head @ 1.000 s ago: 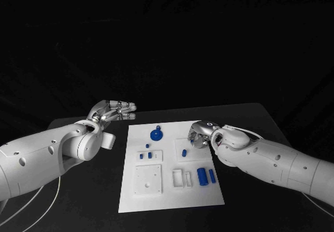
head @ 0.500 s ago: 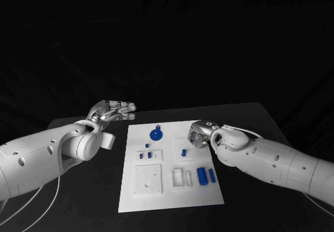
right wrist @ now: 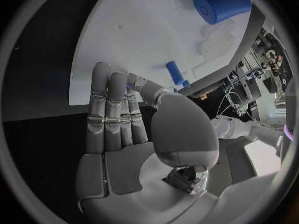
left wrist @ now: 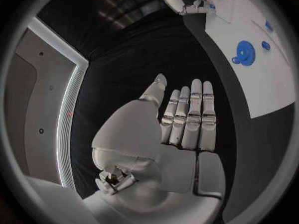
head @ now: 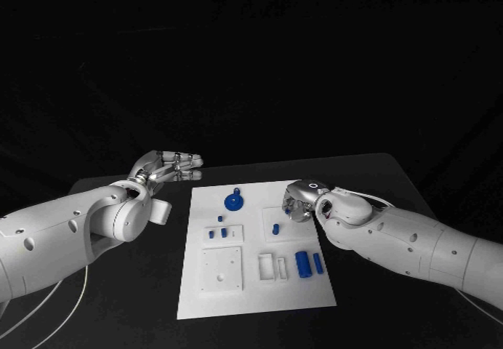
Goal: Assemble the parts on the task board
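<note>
Left robot hand (head: 168, 166) spread, holding nothing, hovering just beside the task board (head: 315, 297) on the desk. Right robot hand (head: 299, 204) curled, empty, over the board's edge near a small blue peg (head: 277, 228). Risk: knocking loose parts astray while reaching.

You've got two glossy white arms w/ rounded shells and small dark screw holes. Left hand (head: 168, 166) and right hand (head: 299, 203): silver, segmented fingers, grey palm plates. Thin white cables trail under the left arm (head: 63, 233). Right arm (head: 419, 243) has a bulbous wrist.
</note>
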You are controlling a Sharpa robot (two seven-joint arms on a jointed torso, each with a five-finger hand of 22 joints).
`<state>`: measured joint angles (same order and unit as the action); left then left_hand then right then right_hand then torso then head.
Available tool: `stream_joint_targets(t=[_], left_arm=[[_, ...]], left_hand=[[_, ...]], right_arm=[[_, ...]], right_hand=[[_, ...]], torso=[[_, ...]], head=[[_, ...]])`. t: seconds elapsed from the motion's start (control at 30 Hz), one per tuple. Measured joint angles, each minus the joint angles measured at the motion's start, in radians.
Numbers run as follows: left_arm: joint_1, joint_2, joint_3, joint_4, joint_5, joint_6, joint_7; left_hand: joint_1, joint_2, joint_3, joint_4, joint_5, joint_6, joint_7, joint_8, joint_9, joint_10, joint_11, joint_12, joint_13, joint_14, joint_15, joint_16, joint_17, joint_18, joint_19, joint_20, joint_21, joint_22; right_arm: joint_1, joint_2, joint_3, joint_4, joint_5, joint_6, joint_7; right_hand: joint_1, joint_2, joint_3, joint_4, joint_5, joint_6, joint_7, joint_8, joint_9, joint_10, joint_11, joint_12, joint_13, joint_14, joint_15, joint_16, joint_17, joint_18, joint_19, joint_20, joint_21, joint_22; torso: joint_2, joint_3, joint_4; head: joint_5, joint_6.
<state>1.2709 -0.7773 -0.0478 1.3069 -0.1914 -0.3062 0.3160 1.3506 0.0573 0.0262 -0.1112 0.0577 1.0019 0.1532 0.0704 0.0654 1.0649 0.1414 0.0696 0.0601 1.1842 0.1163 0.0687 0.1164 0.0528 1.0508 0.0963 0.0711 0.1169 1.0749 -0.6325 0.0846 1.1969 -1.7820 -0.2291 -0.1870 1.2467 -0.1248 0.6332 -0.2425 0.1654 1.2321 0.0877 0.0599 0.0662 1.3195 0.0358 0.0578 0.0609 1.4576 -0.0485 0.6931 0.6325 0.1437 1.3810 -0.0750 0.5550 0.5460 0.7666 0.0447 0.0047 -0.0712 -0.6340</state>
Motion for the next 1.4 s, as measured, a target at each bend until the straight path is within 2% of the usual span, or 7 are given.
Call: stream_joint_targets(t=[0.17,0.33,0.87,1.03,1.3,1.4], left_arm=[[0.000,0.000,0.000,0.000,0.000,0.003,0.000],[0.000,0.001,0.000,-0.001,0.000,0.006,0.000],[0.000,0.004,0.000,-0.006,-0.001,0.009,0.000],[0.000,0.005,0.000,-0.009,-0.002,0.009,-0.001],[0.000,0.006,0.000,-0.015,-0.003,0.010,-0.001],[0.000,0.006,0.000,-0.016,-0.005,0.011,-0.001]], left_hand=[[0.000,0.000,0.000,0.000,0.000,-0.003,0.003,0.000,0.000,-0.004,0.003,0.000,0.000,0.000,0.000,0.000,0.000,0.000,0.000,0.000,0.000,-0.003],[0.000,0.000,0.000,0.000,0.000,-0.004,0.004,0.000,0.000,-0.004,0.004,0.000,0.000,0.000,0.000,0.000,0.000,0.000,0.000,0.000,0.000,-0.004],[0.000,0.000,0.000,0.000,0.000,-0.007,0.000,-0.001,0.001,-0.004,0.004,0.000,0.000,-0.007,0.000,0.000,0.000,0.000,0.000,0.000,0.000,-0.009],[0.000,0.000,-0.003,-0.003,0.000,-0.007,0.000,-0.001,0.001,-0.007,0.007,0.000,0.000,-0.007,0.000,0.000,0.000,0.000,0.000,0.000,0.000,-0.012],[0.000,0.000,-0.003,-0.003,0.000,-0.007,0.000,-0.001,0.001,-0.007,0.007,0.000,0.000,-0.007,0.000,0.000,0.000,0.000,0.000,0.000,0.000,-0.015],[0.000,0.000,0.003,-0.008,0.023,-0.007,0.000,-0.001,0.001,-0.007,0.007,0.000,0.000,-0.007,0.000,0.000,0.000,0.000,0.000,0.000,0.000,-0.016]], right_arm=[[0.000,0.000,0.000,0.000,0.000,-0.002,-0.003],[-0.001,0.000,-0.001,-0.001,0.000,-0.006,-0.007],[-0.003,0.003,0.001,-0.003,0.001,-0.018,-0.013],[-0.007,-0.002,0.008,0.003,0.007,-0.018,-0.013],[-0.008,-0.015,0.034,0.023,0.023,-0.015,-0.013],[-0.006,-0.018,0.044,0.027,0.033,-0.012,-0.013]], right_hand=[[-0.003,0.003,-0.008,0.008,-0.024,0.012,-0.002,-0.002,0.000,0.007,-0.006,0.000,0.000,0.003,-0.003,0.000,0.002,-0.006,0.005,-0.005,-0.018,-0.004],[-0.004,0.012,-0.004,0.010,-0.053,0.025,-0.007,-0.001,0.001,0.021,-0.011,0.000,0.000,0.002,-0.009,0.005,0.005,-0.014,0.016,-0.008,-0.028,-0.006],[-0.010,0.018,0.013,0.001,-0.054,0.040,-0.012,0.001,0.004,0.033,-0.012,0.000,0.002,0.000,-0.014,0.009,0.014,-0.024,0.027,-0.016,-0.038,0.004],[-0.011,0.019,0.013,0.001,-0.054,0.041,-0.013,0.000,0.004,0.033,-0.012,0.000,0.004,0.000,-0.014,0.009,0.015,-0.028,0.027,-0.016,-0.042,0.007],[-0.012,0.020,0.013,0.001,-0.061,0.041,-0.013,-0.002,0.002,0.033,-0.013,0.000,0.002,0.000,-0.014,0.013,0.019,-0.029,0.031,-0.013,-0.042,0.017],[-0.015,0.023,0.013,0.001,-0.061,0.041,-0.013,-0.002,0.002,0.033,-0.013,0.000,0.002,0.000,-0.014,0.014,0.019,-0.029,0.031,-0.013,-0.042,0.018]], torso=[[0.000,-0.0001,0.0006],[0.000,0.0004,0.0014],[0.000,0.0017,0.0004],[0.000,0.0012,0.0005],[0.000,0.0006,-0.0008],[0.000,0.0003,-0.0013]], head=[[-0.001,0.001],[0.004,0.001],[0.012,-0.005],[0.015,-0.006],[0.024,-0.007],[0.029,-0.007]])
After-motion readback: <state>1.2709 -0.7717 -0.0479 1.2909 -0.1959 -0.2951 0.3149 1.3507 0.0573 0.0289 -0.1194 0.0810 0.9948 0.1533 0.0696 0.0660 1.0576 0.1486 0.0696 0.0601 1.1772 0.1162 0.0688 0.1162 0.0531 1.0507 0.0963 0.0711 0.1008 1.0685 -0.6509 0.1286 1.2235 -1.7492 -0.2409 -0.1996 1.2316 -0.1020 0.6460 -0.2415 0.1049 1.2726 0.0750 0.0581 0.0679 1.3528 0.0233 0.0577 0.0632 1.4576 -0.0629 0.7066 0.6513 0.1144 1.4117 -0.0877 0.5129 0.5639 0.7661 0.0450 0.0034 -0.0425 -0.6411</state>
